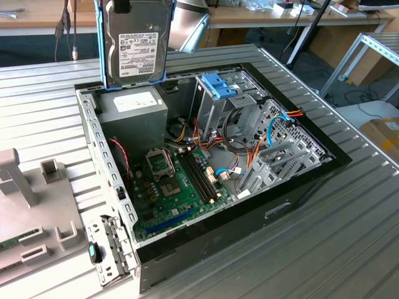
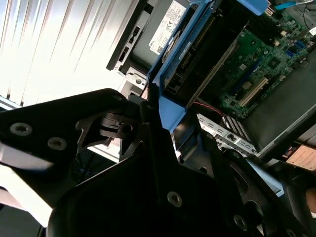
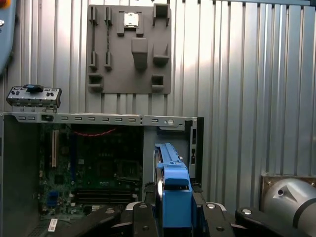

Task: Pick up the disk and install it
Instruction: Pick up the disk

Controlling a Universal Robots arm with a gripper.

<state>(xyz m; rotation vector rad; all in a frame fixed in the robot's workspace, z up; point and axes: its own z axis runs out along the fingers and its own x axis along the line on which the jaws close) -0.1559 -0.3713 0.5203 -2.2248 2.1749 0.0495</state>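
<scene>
the pick-up looks done, and the step in hand is the carry. in the exterior view the flat dark-grey disk in its light-blue plastic carrier frame (image 1: 134, 47) hangs upright in the air with its label side to the camera. it is above the back corner of the open black computer case (image 1: 249, 227), over the grey metal power supply box (image 1: 134, 109) and clear of it. the black two-finger gripper (image 3: 174, 219) is clamped on the disk: in the first wrist view the blue frame's edge stands between the fingers (image 3: 140, 217), one on each side, and nothing else bears the disk.

the disk is not yet installed. the tall bare-metal drive cage (image 1: 218, 103), with a blue-tabbed bracket on top, stands to the exterior view's right of the disk, near but apart. as a judgement, the install calls for bringing the disk across to the cage, matching the carrier's tilt to the bay opening, which cannot be made out here, and entering it squarely. the orange and blue cables (image 1: 274, 128) beside the cage and the green motherboard (image 1: 181, 187) below want a wide berth. the case lies on a ribbed metal table (image 1: 349, 249).
</scene>
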